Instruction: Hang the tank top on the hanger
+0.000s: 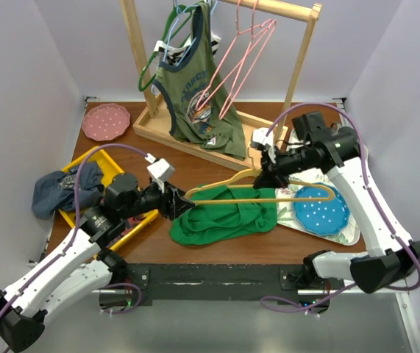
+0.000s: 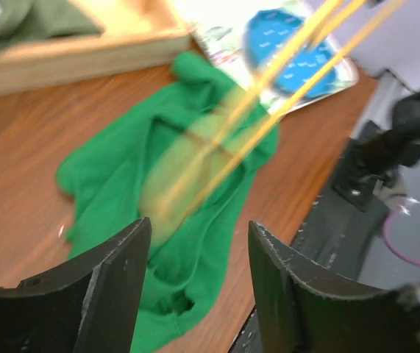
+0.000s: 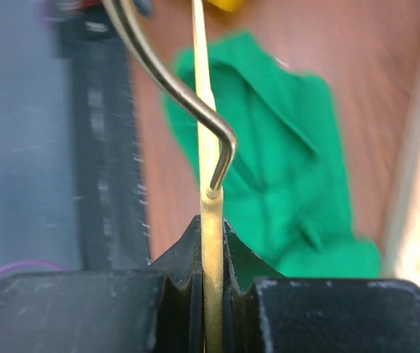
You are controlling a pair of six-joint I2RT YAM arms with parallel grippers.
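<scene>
Tank top [image 1: 228, 217] lies partly under hanger [image 3: 212, 228] pinched in right fingers [image 3: 184, 283]; left fingers [image 2: 114, 287] wide.

Bright even light, soft shadows; both wrist views blurred, the hanger [image 2: 195, 165] smeared

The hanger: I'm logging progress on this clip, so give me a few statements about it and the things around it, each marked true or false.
1. The right gripper is shut on the hanger. True.
2. The tank top hangs from the hanger. False: it lies bunched on the table, with the hanger over it.
3. The left gripper is open and holds nothing. True.
4. The blue plate sits in the yellow tray. False: the plate is at the right side of the table, and the tray is at the left.
</scene>
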